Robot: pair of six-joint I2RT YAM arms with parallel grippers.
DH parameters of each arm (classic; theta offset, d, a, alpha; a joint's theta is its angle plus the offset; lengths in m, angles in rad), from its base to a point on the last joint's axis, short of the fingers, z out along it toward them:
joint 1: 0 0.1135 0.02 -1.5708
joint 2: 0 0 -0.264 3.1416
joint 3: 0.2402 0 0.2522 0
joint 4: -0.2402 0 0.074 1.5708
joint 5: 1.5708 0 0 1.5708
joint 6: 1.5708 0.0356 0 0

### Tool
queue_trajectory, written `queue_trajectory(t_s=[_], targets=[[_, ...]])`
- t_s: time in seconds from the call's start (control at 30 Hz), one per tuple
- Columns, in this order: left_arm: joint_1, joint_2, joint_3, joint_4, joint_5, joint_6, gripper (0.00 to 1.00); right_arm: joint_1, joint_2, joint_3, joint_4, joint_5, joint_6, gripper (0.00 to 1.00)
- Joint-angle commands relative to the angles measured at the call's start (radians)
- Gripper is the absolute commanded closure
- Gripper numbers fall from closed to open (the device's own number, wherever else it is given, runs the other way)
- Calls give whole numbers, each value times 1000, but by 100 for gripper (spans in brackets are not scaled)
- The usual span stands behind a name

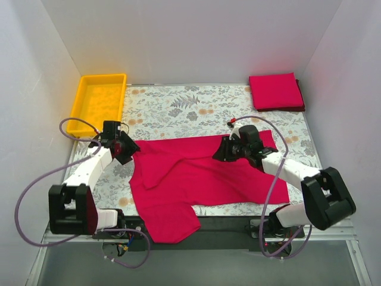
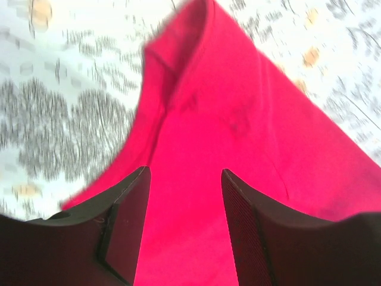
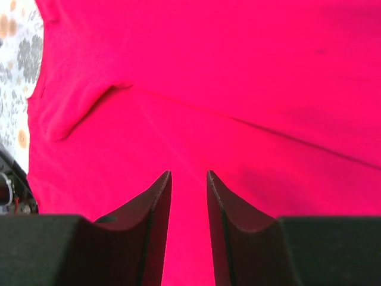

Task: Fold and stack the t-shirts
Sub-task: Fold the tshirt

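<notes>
Spread t-shirt [image 1: 202, 179] runs along the worktop's [image 1: 178, 110] near edge between my hands. Left hand [image 2: 184, 171] gapes empty; right hand [image 3: 189, 173] is barely open, gripping nothing.

The tray [image 1: 102, 76] sits far-left, folded t-shirt [image 1: 275, 91] far-right, spread t-shirt [image 1: 196, 179] nearer.

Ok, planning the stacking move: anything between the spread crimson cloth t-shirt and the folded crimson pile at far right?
Nothing on the table: bare floral tabletop separates the spread t-shirt and folded pile. Only the right arm's lilac cable arcs there.
</notes>
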Motion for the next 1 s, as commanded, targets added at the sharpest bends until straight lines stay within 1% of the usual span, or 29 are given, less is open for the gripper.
queue_trajectory(t_s=[0.0,0.03,0.1,0.13,0.17,0.2,0.23,0.37,0.4,0.47,0.5,0.53,0.57,0.7,0.87,0.97], targets=[[3,97,67,142,-94,55,51,41,85,70,136,-15,6,64],[3,149,96,153,-97,58,50,40,99,87,135,17,-4,64],[3,200,128,173,-99,66,49,29,134,117,130,60,-43,64],[3,244,157,188,-106,69,46,-2,157,143,123,85,-57,64],[3,266,186,188,-108,75,46,-26,166,157,121,94,-57,64],[3,307,203,183,-103,78,46,-87,182,160,119,88,-57,64],[3,333,223,185,-94,83,45,-120,195,164,119,74,-56,64],[3,392,245,188,-109,98,46,-336,234,173,121,25,-68,64],[3,399,242,190,-114,101,47,-362,254,179,121,20,-68,64],[3,419,240,194,-114,106,50,-453,289,191,121,5,-68,64],[3,430,240,194,-114,106,50,-457,301,197,119,-10,-65,64],[3,436,239,194,-120,109,52,-515,326,206,121,-27,-54,64],[3,435,237,196,-125,112,53,-545,344,214,126,-29,-47,64],[3,426,214,199,-140,117,55,-621,384,231,142,-41,-34,64],[3,375,191,193,-166,120,55,-672,447,256,172,-110,-11,64],[3,364,184,203,-165,129,56,-681,467,259,176,-125,-7,64]])
